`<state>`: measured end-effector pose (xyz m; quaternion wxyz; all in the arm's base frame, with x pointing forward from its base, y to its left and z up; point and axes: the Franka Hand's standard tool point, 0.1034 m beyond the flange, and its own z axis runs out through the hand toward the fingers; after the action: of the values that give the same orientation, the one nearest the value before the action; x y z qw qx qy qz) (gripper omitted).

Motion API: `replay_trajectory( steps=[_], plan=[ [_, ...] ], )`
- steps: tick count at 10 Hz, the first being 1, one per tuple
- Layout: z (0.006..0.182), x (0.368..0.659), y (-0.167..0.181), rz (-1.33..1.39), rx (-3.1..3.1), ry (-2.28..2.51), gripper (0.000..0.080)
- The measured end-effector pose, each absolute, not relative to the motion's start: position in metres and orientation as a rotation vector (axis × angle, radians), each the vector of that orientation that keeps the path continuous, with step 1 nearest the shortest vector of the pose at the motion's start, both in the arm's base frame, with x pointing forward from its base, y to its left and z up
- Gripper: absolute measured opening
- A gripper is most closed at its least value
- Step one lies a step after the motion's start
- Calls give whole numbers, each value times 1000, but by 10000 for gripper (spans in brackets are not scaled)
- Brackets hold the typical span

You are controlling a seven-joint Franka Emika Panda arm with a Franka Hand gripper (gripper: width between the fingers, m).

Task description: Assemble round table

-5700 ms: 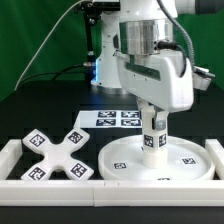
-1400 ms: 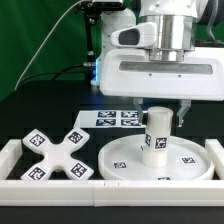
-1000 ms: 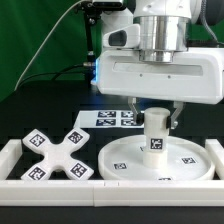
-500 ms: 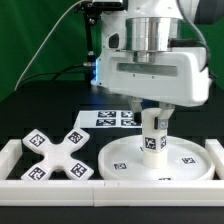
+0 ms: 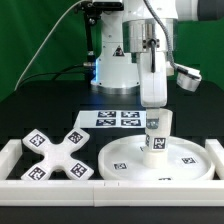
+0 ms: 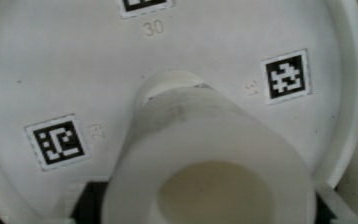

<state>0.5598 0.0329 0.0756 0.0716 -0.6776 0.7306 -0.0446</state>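
Observation:
The large round disc (image 5: 122, 160) lies flat on the table at the exterior view's right. The short cylindrical leg (image 5: 156, 137) stands upright at its centre. My gripper (image 5: 154, 113) comes straight down on the leg and is shut on its top, with the hand turned edge-on to the exterior view. In the wrist view the leg (image 6: 201, 140) sits between the dark fingers (image 6: 94, 198), with the tagged disc (image 6: 87, 70) beneath it. The X-shaped cross base (image 5: 55, 155) lies flat at the exterior view's left, apart from the disc.
The marker board (image 5: 118, 118) lies behind the disc. A white rail (image 5: 50, 187) runs along the front, with side pieces at the left (image 5: 10, 150) and right (image 5: 215, 150). The arm's base (image 5: 115, 60) stands at the back.
My gripper closed on the leg's top again. The hand has since turned about the vertical axis, from broadside to edge-on. The leg stays upright on the disc.

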Motion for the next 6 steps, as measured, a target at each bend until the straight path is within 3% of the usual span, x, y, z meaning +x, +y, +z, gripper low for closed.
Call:
replay_trajectory(
  steps=[1,2,3,6],
  plan=[
    [76,560,33,-137,-2065,2172,404],
    [76,558,34,-115,-2294,1970,579],
    [80,562,33,-117,-2400,1827,628],
    [80,559,33,-140,-2664,1441,645]
  ],
)
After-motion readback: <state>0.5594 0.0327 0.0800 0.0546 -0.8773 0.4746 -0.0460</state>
